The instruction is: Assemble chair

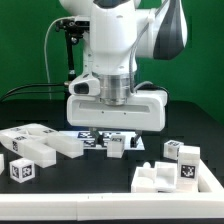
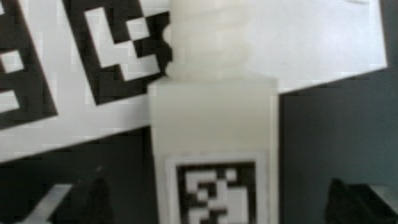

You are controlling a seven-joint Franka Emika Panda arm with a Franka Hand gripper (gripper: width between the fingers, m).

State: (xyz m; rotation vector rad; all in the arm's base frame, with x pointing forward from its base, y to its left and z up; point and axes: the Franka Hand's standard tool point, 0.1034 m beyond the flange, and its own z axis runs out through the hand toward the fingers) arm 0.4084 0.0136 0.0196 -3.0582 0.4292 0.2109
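Note:
A white chair bar [image 2: 214,120] with a rounded peg end and a black-and-white tag [image 2: 214,188] lies partly on the marker board [image 2: 71,125]. My gripper [image 2: 210,208] is open and straddles the bar, with a dark finger [image 2: 43,206] on each side and a gap to the bar on both. In the exterior view the gripper [image 1: 118,142] hangs low over this small white piece [image 1: 118,147] at the table's middle. Other white chair parts lie at the exterior view's left [image 1: 35,148] and right [image 1: 185,160].
The marker board [image 1: 100,136] lies under and behind the gripper. A stepped white slab [image 1: 160,180] sits at the front right of the exterior view, and a tagged cube [image 1: 20,168] at the front left. The table is black.

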